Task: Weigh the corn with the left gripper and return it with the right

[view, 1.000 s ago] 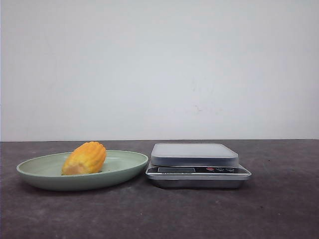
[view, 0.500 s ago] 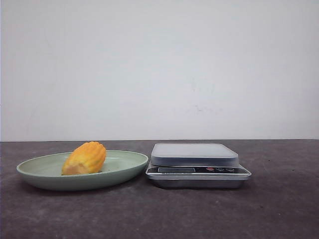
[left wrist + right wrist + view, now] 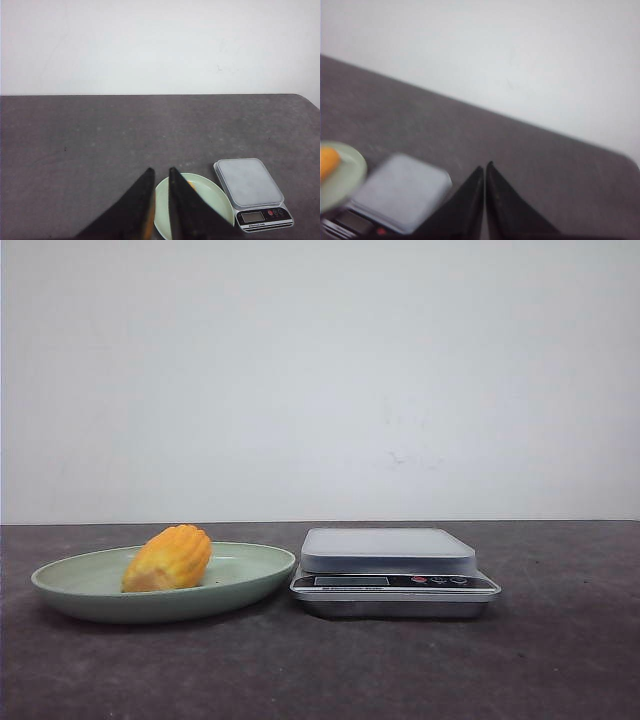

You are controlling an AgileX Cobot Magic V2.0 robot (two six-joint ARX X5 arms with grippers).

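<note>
The corn [image 3: 168, 557], a stubby yellow-orange cob piece, lies on a pale green plate [image 3: 70, 590] at the left of the table. No gripper shows in the front view. In the left wrist view my left gripper [image 3: 160, 171] hangs high above the plate [image 3: 212, 197], its black pointed jaws a narrow gap apart and empty. Only a sliver of corn [image 3: 191, 185] shows beside one finger. In the blurred right wrist view my right gripper [image 3: 484, 167] is shut and empty, above the table beside the scale [image 3: 400, 197]. The corn [image 3: 328, 161] shows at that view's edge.
A silver kitchen scale [image 3: 392, 570] with a grey platform stands just right of the plate, nearly touching its rim; it also shows in the left wrist view [image 3: 247, 182]. The table is dark grey, with a white wall behind it.
</note>
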